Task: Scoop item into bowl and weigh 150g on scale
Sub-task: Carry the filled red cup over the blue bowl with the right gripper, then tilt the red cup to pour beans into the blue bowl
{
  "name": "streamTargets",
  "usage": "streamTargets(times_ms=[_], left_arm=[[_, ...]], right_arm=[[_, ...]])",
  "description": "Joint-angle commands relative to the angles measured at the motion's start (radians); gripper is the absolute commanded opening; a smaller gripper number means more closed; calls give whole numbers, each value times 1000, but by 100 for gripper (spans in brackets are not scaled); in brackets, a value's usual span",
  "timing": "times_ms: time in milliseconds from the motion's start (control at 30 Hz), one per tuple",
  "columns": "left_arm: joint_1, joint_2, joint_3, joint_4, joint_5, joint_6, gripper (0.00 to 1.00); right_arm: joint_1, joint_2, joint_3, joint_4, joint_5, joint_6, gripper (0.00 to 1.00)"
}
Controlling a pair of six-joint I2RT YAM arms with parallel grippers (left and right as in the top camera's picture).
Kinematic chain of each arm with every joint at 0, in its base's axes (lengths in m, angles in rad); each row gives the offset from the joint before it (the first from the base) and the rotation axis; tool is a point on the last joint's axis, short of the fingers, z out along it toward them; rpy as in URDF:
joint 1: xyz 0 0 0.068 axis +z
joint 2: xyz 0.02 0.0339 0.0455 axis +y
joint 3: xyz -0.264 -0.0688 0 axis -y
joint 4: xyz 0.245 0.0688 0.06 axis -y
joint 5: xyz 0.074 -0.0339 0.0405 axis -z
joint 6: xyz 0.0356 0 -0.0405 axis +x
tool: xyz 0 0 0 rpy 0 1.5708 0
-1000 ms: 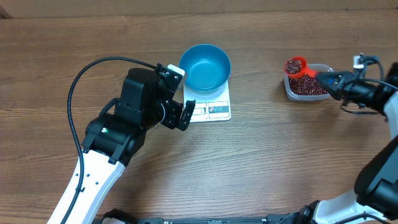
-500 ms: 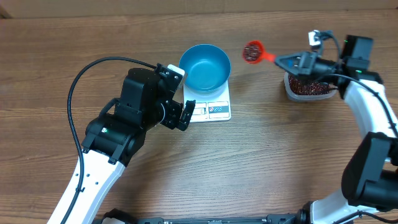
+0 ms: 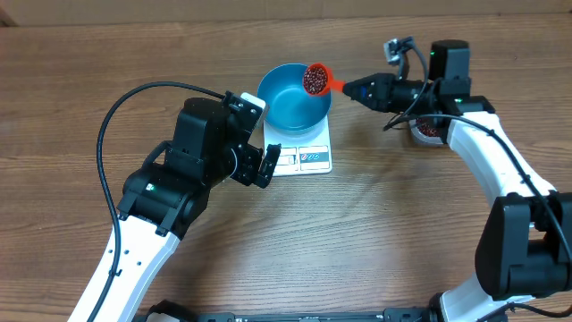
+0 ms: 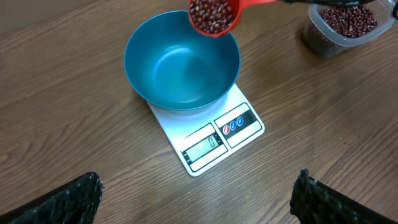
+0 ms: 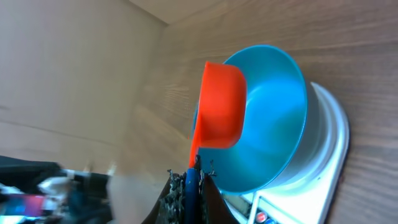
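The blue bowl (image 3: 290, 100) stands empty on the white scale (image 3: 308, 159) at mid-table. My right gripper (image 3: 357, 88) is shut on the handle of an orange scoop (image 3: 315, 79) heaped with dark red beans, level over the bowl's right rim. From the right wrist, the scoop (image 5: 221, 106) sits in front of the bowl (image 5: 273, 118), and the right gripper (image 5: 191, 180) pinches its handle. My left gripper (image 3: 257, 168) is wide open beside the scale's left edge, holding nothing. In the left wrist view, the bowl (image 4: 180, 68), scale (image 4: 211, 140) and beans (image 4: 212, 15) lie ahead of the left gripper (image 4: 196, 185).
A clear plastic tub (image 4: 345, 25) of beans stands to the right of the scale; in the overhead view the tub (image 3: 427, 131) is mostly covered by my right arm. The left arm's black cable (image 3: 116, 116) loops over the wooden table on the left.
My right arm has carried the filled scoop leftward from above the tub to over the bowl's right rim. The left arm has not moved.
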Motion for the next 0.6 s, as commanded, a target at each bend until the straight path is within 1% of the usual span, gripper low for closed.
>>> streamTargets(times_ms=[0, 333, 467, 567], left_arm=[[4, -15, 0, 1, 18, 19, 100], [4, -15, 0, 1, 18, 19, 100], [4, -15, 0, 1, 18, 19, 100], [4, -15, 0, 1, 18, 19, 100]], right_arm=[[28, 4, 3, 7, 80, -137, 4], [59, 5, 3, 6, 86, -479, 4], [72, 5, 3, 3, 86, -651, 4], [79, 4, 3, 3, 86, -737, 4]])
